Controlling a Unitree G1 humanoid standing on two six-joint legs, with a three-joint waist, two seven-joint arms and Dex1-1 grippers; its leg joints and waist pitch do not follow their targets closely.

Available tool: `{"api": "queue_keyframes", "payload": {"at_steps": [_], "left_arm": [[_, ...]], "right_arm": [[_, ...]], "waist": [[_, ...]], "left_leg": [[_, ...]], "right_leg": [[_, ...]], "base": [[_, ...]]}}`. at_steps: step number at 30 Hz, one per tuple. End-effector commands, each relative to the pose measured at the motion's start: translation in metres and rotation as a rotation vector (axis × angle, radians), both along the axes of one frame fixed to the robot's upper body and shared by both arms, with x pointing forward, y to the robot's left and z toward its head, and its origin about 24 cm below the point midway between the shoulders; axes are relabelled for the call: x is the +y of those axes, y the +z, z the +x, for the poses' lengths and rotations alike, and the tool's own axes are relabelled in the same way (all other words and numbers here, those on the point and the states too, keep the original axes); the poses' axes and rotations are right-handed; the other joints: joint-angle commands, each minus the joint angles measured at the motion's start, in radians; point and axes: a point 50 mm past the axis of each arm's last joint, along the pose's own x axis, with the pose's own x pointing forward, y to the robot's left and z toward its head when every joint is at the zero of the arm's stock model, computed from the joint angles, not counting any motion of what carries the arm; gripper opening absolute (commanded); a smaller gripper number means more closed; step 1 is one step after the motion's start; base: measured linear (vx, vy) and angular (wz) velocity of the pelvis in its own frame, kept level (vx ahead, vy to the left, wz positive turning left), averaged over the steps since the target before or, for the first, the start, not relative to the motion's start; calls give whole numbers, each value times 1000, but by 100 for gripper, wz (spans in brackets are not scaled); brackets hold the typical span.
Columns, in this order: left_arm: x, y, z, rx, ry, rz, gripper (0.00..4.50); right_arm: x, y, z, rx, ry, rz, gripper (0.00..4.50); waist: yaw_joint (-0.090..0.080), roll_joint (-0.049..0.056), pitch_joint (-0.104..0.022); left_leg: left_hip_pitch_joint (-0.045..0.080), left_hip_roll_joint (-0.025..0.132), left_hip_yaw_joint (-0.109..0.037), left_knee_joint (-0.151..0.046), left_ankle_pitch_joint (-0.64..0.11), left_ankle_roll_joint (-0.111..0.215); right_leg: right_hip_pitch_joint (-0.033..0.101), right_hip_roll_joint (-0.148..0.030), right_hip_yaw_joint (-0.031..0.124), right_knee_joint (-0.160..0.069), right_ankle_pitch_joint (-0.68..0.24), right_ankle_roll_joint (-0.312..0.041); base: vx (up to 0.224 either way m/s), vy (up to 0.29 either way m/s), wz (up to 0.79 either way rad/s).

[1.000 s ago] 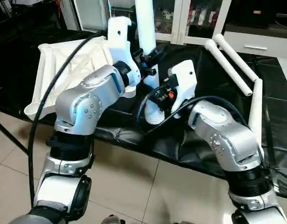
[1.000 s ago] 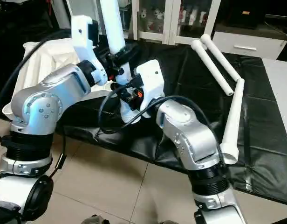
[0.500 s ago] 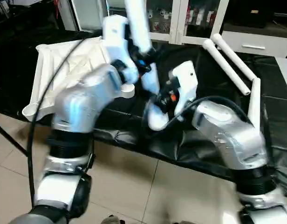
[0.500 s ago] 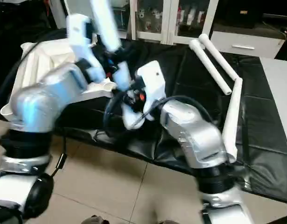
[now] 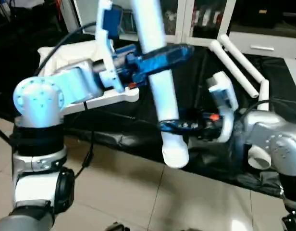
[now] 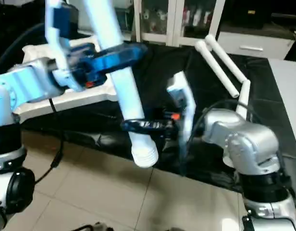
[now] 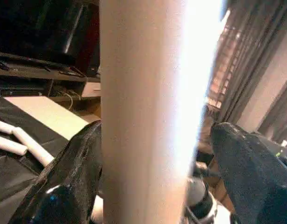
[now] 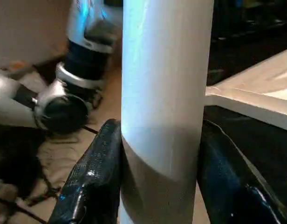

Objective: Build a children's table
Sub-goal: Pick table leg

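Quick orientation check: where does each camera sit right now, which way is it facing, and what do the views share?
Left eye view: head, looking down over both silver forearms at the black work table, tabletop and the raised leg.
Right eye view: same scene, slightly shifted sideways.
Left wrist view: along the left gripper, whose black fingers flank the leg.
Right wrist view: along the right gripper, fingers against the leg's sides, tabletop behind.
Shared: the same white leg.

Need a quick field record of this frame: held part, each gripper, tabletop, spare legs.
held part: white leg, tilted, wide ribbed end low over the table's front edge
right gripper: shut on the leg near its lower end
left gripper: around the leg higher up, one finger apart from it
tabletop: underside up, on the black work table
spare legs: three, lying far right
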Motion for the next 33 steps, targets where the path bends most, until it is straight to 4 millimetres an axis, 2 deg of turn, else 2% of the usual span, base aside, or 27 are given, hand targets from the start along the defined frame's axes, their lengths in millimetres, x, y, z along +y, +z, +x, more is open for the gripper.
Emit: {"api": "queue_keyframes", "payload": {"at_steps": [1,2,5,8,9,11,14,15,17,20,21,25,31,33], "left_arm": [[0,-4,0,-8,11,29,341],[0,-5,0,3,9,22,346],[0,-4,0,20,3,13,307],[2,-4,2,17,6,16,295],[2,-4,2,15,6,14,295],[2,-4,3,14,7,14,260],[2,-4,4,14,13,11,260],[2,-3,4,17,18,9,229],[2,-4,6,22,36,10,215],[2,-4,8,19,75,13,215],[1,-3,10,20,93,5,185],[1,-2,12,8,139,2,178],[-3,3,17,-64,241,27,173],[-4,3,18,-90,269,53,173]], "right_arm": [[-2,7,1,9,9,43,179],[-2,7,1,13,11,49,179],[-2,7,0,19,23,50,179],[0,6,-3,33,47,45,179],[0,5,-4,35,51,38,179],[0,5,-4,36,50,36,179],[0,5,-4,38,47,31,179],[0,5,-4,38,45,30,179],[0,5,-3,34,39,28,179],[0,4,0,17,5,11,179],[0,4,2,5,-20,6,179],[1,4,5,-16,-49,3,179],[4,8,16,-76,-163,18,179],[4,10,20,-69,-196,41,234]], "waist": [[0,-3,-65],[0,-7,-66],[3,-5,-68],[4,-5,-70],[4,-5,-70],[5,-5,-71],[5,-5,-73],[4,-5,-72],[4,-5,-72],[4,-5,-70],[4,-6,-70],[4,-10,-69],[2,-10,-69],[-1,-9,-69]], "left_leg": [[15,-2,4,-75,-269,2],[14,-2,5,-74,-267,1],[13,-2,5,-74,-246,-3],[11,-3,4,-74,-233,0],[11,-2,4,-75,-230,-1],[10,-2,4,-74,-223,-2],[9,-1,4,-74,-212,-1],[10,0,4,-74,-212,-1],[9,-1,5,-74,-212,-2],[10,0,5,-74,-221,-2],[9,0,5,-74,-223,-6],[10,-2,6,-74,-227,-4],[9,-1,5,-75,-223,-5],[9,-2,5,-76,-232,-4]], "right_leg": [[49,-38,24,-88,-416,-144],[50,-38,24,-88,-417,-141],[50,-38,25,-86,-404,-137],[52,-37,25,-85,-395,-132],[51,-37,25,-84,-386,-135],[52,-38,25,-82,-370,-139],[53,-38,26,-78,-336,-153],[53,-38,26,-77,-326,-159],[54,-38,27,-76,-322,-164],[54,-39,27,-78,-336,-162],[54,-39,27,-79,-345,-158],[53,-39,27,-84,-380,-140],[50,-40,26,-86,-387,-128],[51,-39,25,-85,-393,-126]], "base": [[0,0,0],[0,0,0],[0,0,0],[0,0,0],[0,0,0],[0,0,0],[0,0,0],[0,0,0],[0,0,0],[0,0,0],[0,0,0],[0,0,0],[0,0,0],[0,0,0]]}}
